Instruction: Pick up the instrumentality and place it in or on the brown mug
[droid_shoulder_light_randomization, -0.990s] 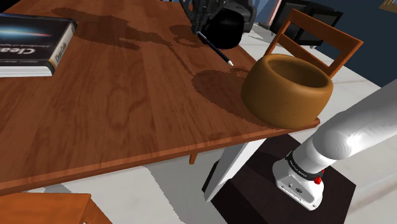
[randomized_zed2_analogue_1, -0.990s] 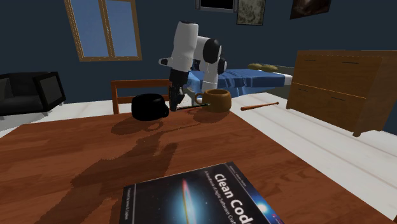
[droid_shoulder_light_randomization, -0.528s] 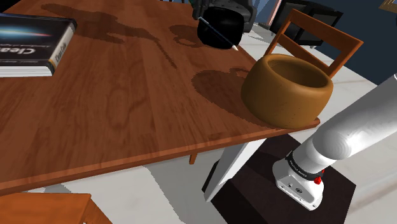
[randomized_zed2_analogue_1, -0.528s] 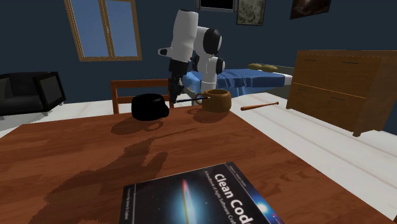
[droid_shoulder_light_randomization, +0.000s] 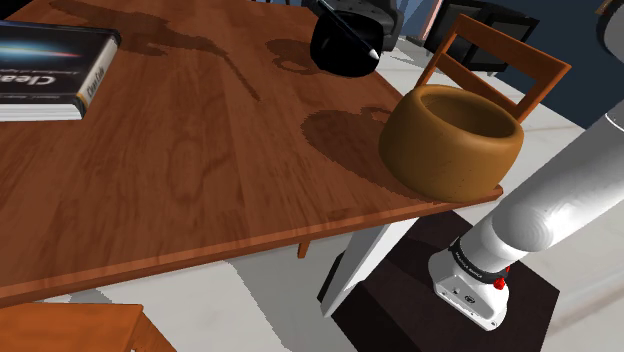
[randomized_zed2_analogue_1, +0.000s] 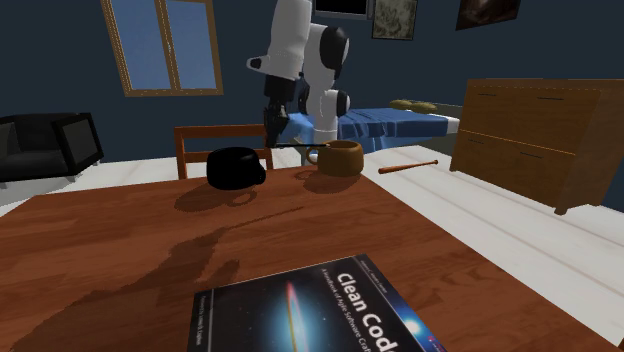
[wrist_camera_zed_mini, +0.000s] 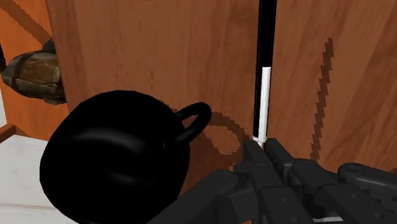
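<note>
The fingers (wrist_camera_zed_mini: 278, 154) are closed tight on one end of a black-and-white pen (wrist_camera_zed_mini: 263, 95), which is held clear of the counter (wrist_camera_zed_mini: 159, 51) just beside the black mug (wrist_camera_zed_mini: 114, 159). The brown mug (droid_shoulder_light_randomization: 450, 140) is set at the counter's corner, close to the edge, with bare wood between the two mugs. In the second exterior view the pen is seen roughly level, its free end toward the brown mug.
</note>
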